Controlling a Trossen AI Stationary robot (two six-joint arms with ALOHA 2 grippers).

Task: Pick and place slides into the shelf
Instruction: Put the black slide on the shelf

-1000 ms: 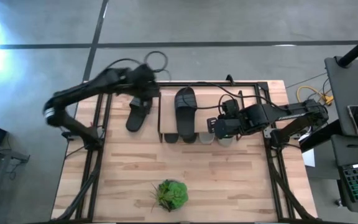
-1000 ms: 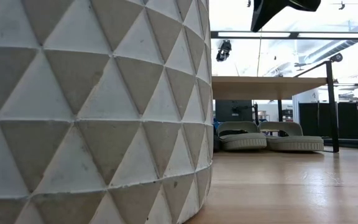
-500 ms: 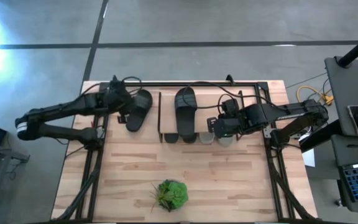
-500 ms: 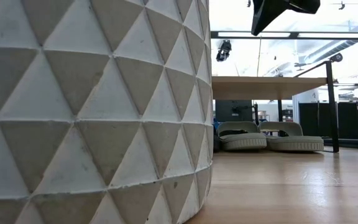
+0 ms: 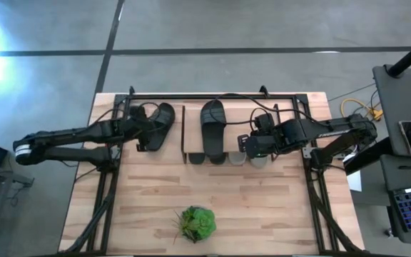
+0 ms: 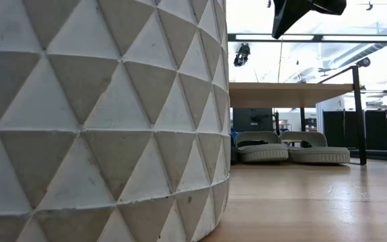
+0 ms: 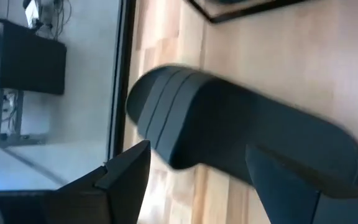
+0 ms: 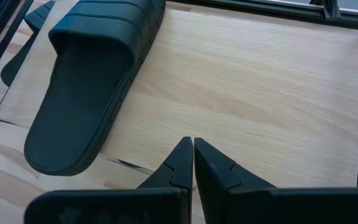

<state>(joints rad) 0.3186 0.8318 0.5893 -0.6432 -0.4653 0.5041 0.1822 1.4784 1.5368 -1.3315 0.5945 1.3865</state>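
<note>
One black slide (image 5: 157,127) lies flat on the table, left of the shelf (image 5: 262,114); the left wrist view shows it as well (image 7: 241,134). My left gripper (image 5: 140,130) stands open at its left side, its fingers (image 7: 126,171) close in front of the slide and touching nothing I can see. A second black slide (image 5: 212,128) lies on the shelf's plank top (image 8: 260,74). A pale grey pair (image 6: 291,149) sits on the table under the shelf. My right gripper (image 8: 193,155) hangs shut over the plank, right of that slide (image 8: 92,81).
A green plant (image 5: 197,223) in a white faceted pot (image 6: 99,114) stands near the table's front edge. Black frame rails (image 5: 113,171) run along the table's left and right sides. Bare wood (image 5: 212,189) lies between the shelf and the plant.
My left arm has come down from high over the table's far left and drawn back toward the left edge, its gripper now low beside the black slide. The slide lies in about the same place on the table. My right arm has kept still.
</note>
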